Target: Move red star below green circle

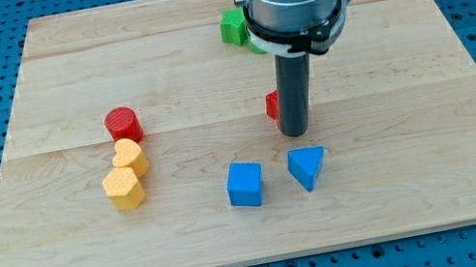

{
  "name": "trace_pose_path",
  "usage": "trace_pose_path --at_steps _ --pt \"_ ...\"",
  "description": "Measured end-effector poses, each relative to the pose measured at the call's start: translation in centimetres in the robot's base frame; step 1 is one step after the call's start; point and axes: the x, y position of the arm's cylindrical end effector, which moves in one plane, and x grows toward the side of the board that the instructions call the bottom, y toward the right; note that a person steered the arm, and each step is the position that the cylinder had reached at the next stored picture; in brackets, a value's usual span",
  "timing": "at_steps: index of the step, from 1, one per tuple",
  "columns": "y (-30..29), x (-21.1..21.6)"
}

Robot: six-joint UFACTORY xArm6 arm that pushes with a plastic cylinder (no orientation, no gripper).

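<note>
The red star (271, 105) lies right of the board's middle, mostly hidden behind my rod; only its left edge shows. My tip (295, 132) rests on the board, just right of and below the star, touching or nearly touching it. A green block (233, 27) shows near the view's top, left of the arm; the arm hides part of it, and a second green sliver (256, 47) peeks out below the arm's collar. I cannot tell which of these is the green circle.
A red cylinder (123, 124) stands at the left, with two yellow blocks (129, 157) (123, 188) stacked in a line below it. A blue cube (246, 183) and a blue triangle (307, 166) sit below my tip. The wooden board (421, 170) lies on a blue pegboard.
</note>
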Motion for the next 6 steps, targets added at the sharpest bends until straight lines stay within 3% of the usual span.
trace_pose_path --at_steps 2,4,5,6 --pt "2.3 -3.2" --pt "-9.7 -2.8" --pt "-7.0 0.0" --pt "-5.7 -1.9"
